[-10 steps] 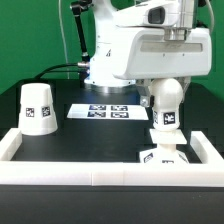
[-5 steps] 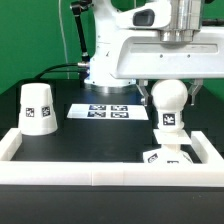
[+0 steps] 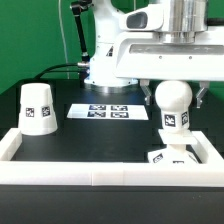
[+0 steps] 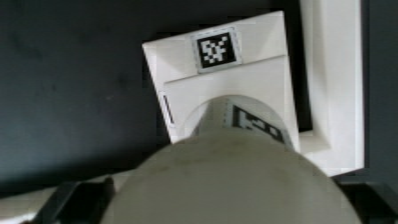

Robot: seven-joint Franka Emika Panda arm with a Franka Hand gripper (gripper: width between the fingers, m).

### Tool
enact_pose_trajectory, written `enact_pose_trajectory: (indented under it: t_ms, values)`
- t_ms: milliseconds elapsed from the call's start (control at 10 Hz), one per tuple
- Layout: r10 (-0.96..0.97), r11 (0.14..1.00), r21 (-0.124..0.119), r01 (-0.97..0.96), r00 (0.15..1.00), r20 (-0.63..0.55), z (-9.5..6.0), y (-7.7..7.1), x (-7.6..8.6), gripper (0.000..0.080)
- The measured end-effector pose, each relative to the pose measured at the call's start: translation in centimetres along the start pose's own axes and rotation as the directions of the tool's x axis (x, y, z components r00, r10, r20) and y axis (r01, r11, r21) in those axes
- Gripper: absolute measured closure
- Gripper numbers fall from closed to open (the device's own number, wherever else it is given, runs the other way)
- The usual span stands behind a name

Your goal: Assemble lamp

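My gripper (image 3: 176, 96) is shut on the round-headed white bulb (image 3: 172, 104) and holds it upright, its dark fingers on either side of the head. The bulb's tagged stem touches the flat square base (image 3: 166, 157), which lies at the exterior view's right by the rail. In the wrist view the bulb (image 4: 222, 170) fills the foreground over the tagged base (image 4: 228, 72). The tapered shade (image 3: 38, 108) stands alone at the exterior view's left.
The marker board (image 3: 110, 112) lies flat at the back middle of the black table. A white border rail (image 3: 100, 172) runs along the front and both sides; it shows beside the base in the wrist view (image 4: 342, 60).
My gripper has carried the bulb a little toward the exterior view's right, and the base has shifted along with it. The shade has not moved.
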State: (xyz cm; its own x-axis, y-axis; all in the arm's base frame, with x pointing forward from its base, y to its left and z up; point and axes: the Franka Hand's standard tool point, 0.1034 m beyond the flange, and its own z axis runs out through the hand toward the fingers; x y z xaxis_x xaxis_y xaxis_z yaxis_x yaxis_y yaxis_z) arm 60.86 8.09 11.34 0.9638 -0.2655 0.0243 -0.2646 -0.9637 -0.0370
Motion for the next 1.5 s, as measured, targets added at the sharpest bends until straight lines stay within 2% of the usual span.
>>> enact_pose_trajectory:
  t_ms: [200, 500, 800, 1000, 1100, 1400, 1500]
  values:
    - [0.142, 0.990, 0.014, -0.143, 0.990, 0.009, 0.0, -0.3, -0.1, 0.0223]
    - [0.352, 0.935, 0.017, -0.353, 0.935, 0.039, 0.0, -0.7, -0.5, 0.0223]
    - [0.590, 0.807, -0.018, -0.591, 0.803, 0.083, 0.2, -1.3, -0.9, 0.0223]
    - [0.747, 0.663, -0.046, -0.747, 0.656, 0.109, 0.3, -1.8, -1.1, 0.0223]
    - [0.775, 0.628, -0.057, -0.776, 0.619, 0.126, 0.3, -1.8, -0.9, 0.0223]
    - [0.877, 0.466, -0.077, -0.881, 0.449, 0.172, 0.1, -1.8, -0.6, 0.0223]
    - [0.878, 0.464, -0.077, -0.883, 0.446, 0.171, 0.2, -1.8, -0.6, 0.0223]
